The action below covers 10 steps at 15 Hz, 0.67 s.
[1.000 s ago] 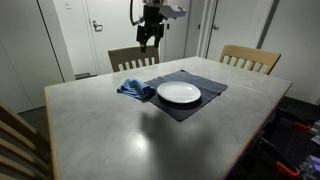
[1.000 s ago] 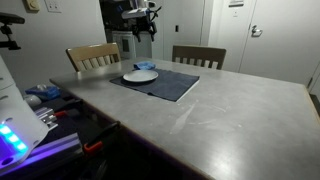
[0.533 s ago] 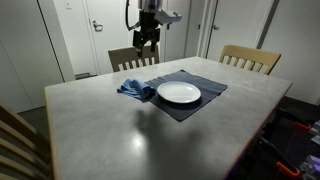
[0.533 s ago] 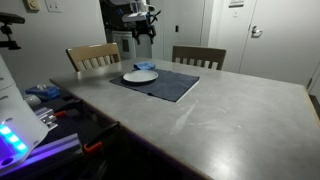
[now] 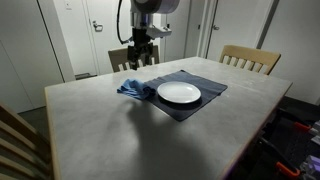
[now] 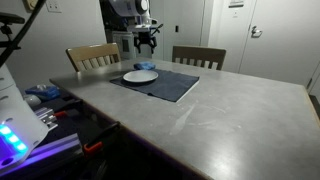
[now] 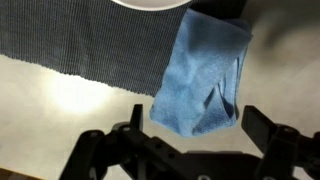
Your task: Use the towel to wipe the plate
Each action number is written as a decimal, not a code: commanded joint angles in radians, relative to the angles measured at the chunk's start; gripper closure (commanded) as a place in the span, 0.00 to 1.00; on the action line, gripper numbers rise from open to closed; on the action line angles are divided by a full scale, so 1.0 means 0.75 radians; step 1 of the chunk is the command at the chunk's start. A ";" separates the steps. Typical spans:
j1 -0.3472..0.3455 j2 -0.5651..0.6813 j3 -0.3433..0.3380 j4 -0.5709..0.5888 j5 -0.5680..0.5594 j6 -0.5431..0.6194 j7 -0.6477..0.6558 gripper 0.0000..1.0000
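Note:
A white plate point(image 5: 179, 93) sits on a dark grey placemat point(image 5: 205, 100) on the table; it also shows in the other exterior view point(image 6: 140, 76). A crumpled blue towel point(image 5: 135, 88) lies beside the plate, partly on the mat's edge. In the wrist view the towel point(image 7: 200, 78) lies straight below the camera, with the plate's rim point(image 7: 150, 4) at the top edge. My gripper point(image 5: 140, 58) hangs above the towel, open and empty; it shows in the other exterior view point(image 6: 146, 44) and its fingers frame the towel in the wrist view point(image 7: 185, 135).
The grey table point(image 5: 110, 130) has wooden chairs at its far side point(image 5: 250, 58) point(image 5: 125, 60) and one at the near corner point(image 5: 15, 140). Doors and a wall stand behind. A cluttered bench with a lit device point(image 6: 15, 135) stands beside the table.
My gripper has moved down and sideways from above the mat's far edge toward the blue towel. The towel and plate have not moved.

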State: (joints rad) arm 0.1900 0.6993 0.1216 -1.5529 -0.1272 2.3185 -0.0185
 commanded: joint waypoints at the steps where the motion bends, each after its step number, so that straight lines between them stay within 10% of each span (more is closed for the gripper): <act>1: -0.003 0.087 0.020 0.136 0.065 -0.212 -0.049 0.00; 10: 0.009 0.244 0.022 0.256 0.098 -0.237 -0.046 0.00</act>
State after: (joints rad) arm 0.1933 0.8353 0.1404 -1.4185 -0.0666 2.1361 -0.0343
